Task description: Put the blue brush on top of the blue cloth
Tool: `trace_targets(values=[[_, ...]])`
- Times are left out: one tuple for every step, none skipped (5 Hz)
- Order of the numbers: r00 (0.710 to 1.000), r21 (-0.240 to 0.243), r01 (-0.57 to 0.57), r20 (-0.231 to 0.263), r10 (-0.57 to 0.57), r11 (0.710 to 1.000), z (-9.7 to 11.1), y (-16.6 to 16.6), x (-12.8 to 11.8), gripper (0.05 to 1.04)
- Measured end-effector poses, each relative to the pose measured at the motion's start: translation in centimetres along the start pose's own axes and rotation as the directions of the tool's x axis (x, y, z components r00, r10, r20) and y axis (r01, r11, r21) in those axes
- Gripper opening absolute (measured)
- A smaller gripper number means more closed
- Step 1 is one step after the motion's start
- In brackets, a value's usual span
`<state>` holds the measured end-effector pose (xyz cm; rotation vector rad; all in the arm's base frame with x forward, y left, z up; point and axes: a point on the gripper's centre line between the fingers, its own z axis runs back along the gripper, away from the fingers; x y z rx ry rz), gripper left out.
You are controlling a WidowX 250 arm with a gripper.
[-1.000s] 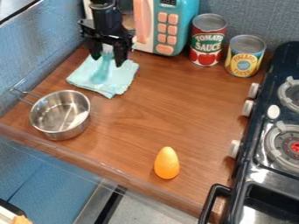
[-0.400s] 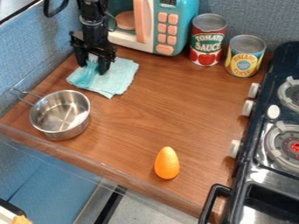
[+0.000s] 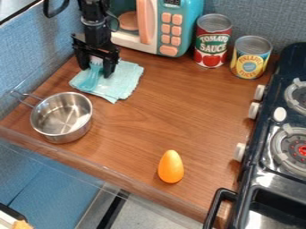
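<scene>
Brown wooden counter (image 3: 152,112) stands before me, with blue textured walls (image 3: 36,58) at its back and side. Toward 11 o'clock hangs the black two-finger gripper (image 3: 95,70), and its fingers are opening around a light blue brush (image 3: 90,80), one finger on each side. The brush is tilted, and its lower end is over the wrinkled pale blue cloth (image 3: 124,77), seemingly touching it. The cloth lies flat on the counter, partly under the gripper.

Just beside the cloth, at 9 o'clock, there is a round shiny metal saucepan (image 3: 62,117) with its handle toward the wall. At 12 o'clock stands a teal and white toy microwave (image 3: 192,24) with pink buttons. Next to it, at 1 o'clock, I see a red can with tomato picture (image 3: 212,42), and at 2 o'clock a yellow and blue can (image 3: 249,60). Farther, at 3 o'clock, is a black toy stove (image 3: 256,156) with pale knobs. Near the front edge, toward 6 o'clock, an orange egg-shaped object (image 3: 171,167) stands upright.
</scene>
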<state>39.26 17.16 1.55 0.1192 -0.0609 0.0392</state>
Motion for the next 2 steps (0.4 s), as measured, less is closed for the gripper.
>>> trace_targets(values=[[0.999, -0.020, -0.014, 0.053, 0.015, 1.000, 3.5, 0.6, 0.7, 0.999], [0.998, -0.056, -0.011, 0.057, 0.015, 0.998, 4.6, 0.6, 0.4, 0.999]])
